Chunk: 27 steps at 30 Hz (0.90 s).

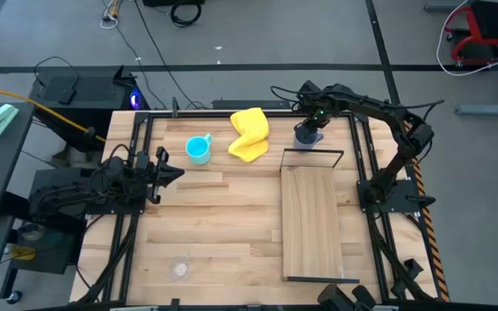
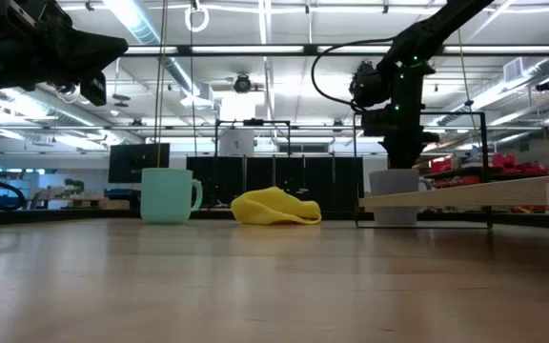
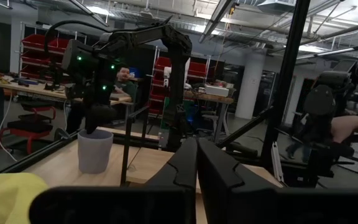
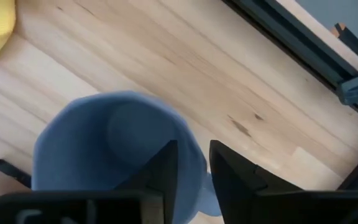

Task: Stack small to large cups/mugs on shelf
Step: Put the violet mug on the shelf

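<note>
The small clear see-through cup [image 1: 180,269] sits alone at the near edge of the planked tabletop [image 1: 223,225], with the long pale wooden shelf board [image 1: 311,220] further in and the left gripper [image 1: 169,171] parked with its fingers clenched together. Way at the back, the right gripper [image 4: 193,171] hangs straight over the upright grey-blue mug [image 4: 114,146], one finger inside the rim and one outside by the handle, so it looks pinched on the wall, though I can't swear it's squeezing. That mug stands just beyond the shelf's far end, so the right arm is the nearer one for lifting it on, while the bright cyan mug [image 1: 199,149] and crumpled yellow cloth [image 1: 249,134] wait off to the left.

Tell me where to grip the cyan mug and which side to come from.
Grip the cyan mug by its rim wall, coming straight down from above: it stands upright, open mouth up, clear of the yellow cloth. Its handle points toward the cloth, so pinch the rim on the opposite side. The left gripper is nearest.
</note>
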Available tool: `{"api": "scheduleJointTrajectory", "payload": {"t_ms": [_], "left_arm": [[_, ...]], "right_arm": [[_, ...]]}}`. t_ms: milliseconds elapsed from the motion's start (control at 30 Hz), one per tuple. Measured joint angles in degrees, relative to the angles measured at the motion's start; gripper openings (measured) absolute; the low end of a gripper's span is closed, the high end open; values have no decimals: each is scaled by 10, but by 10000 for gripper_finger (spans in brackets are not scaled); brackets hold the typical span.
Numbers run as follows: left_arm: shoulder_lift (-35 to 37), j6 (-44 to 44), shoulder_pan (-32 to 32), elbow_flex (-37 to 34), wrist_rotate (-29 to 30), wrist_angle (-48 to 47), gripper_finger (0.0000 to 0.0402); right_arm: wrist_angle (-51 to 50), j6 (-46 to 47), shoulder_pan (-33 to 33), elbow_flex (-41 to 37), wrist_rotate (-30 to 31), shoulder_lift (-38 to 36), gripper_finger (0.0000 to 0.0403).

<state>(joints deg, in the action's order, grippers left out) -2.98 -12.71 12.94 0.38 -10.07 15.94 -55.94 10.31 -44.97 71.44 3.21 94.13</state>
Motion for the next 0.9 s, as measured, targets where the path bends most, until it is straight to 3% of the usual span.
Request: {"api": "scheduleJointTrajectory", "payload": {"t_ms": [900], "left_arm": [[0,2,0,0,0,0,27]], "right_arm": [[35,-14,-19,-31,-9,0,87]]}}
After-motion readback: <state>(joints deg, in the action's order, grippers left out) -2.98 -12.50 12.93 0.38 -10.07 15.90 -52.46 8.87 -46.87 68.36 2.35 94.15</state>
